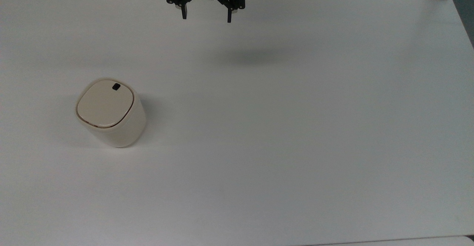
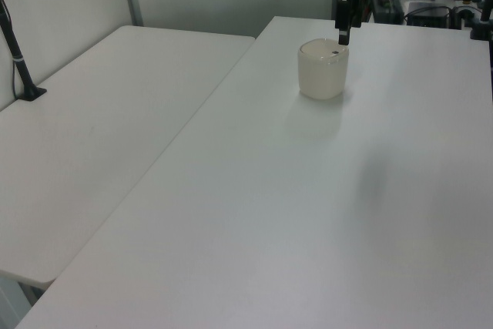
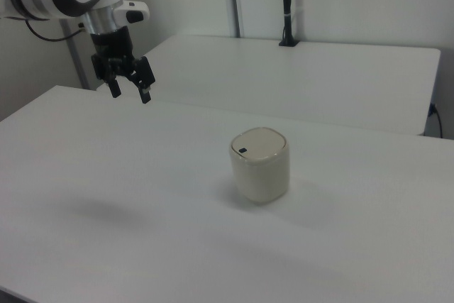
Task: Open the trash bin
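A white table spreads under the tool. A second white table adjoins it beyond, carrying a black clamped pole well apart from the tool.

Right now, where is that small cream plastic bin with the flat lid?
The small cream plastic bin stands upright, lid shut, on the white table toward the top view's left. The open black gripper hangs well apart from it near the table's far edge.
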`<state>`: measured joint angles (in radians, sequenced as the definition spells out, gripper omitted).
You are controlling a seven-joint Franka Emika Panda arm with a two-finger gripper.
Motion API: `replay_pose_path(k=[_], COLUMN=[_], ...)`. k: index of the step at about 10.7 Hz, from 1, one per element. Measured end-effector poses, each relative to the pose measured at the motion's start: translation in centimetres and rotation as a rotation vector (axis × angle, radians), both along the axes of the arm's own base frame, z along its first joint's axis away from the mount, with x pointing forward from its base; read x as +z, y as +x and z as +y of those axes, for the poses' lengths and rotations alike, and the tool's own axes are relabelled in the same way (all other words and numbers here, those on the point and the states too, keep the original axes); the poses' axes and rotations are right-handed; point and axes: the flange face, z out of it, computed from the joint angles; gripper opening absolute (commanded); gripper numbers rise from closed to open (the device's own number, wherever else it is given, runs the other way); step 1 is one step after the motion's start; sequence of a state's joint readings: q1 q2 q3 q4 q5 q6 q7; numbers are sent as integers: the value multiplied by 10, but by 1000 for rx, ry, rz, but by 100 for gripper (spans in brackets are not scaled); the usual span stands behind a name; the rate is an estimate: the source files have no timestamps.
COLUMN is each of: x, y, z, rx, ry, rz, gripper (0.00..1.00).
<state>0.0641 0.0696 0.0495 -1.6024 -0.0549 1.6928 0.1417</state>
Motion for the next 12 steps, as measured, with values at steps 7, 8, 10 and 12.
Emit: replay_pose_path(k=[7, 8, 10, 12], x=[0, -1, -4, -3], y=[0, 0, 2, 5], z=[-2, -3, -10, -42], rx=[32, 31, 19, -36], ry=[-1, -1, -2, -1], rz=[2, 3, 8, 4], gripper=[0, 0, 0, 0])
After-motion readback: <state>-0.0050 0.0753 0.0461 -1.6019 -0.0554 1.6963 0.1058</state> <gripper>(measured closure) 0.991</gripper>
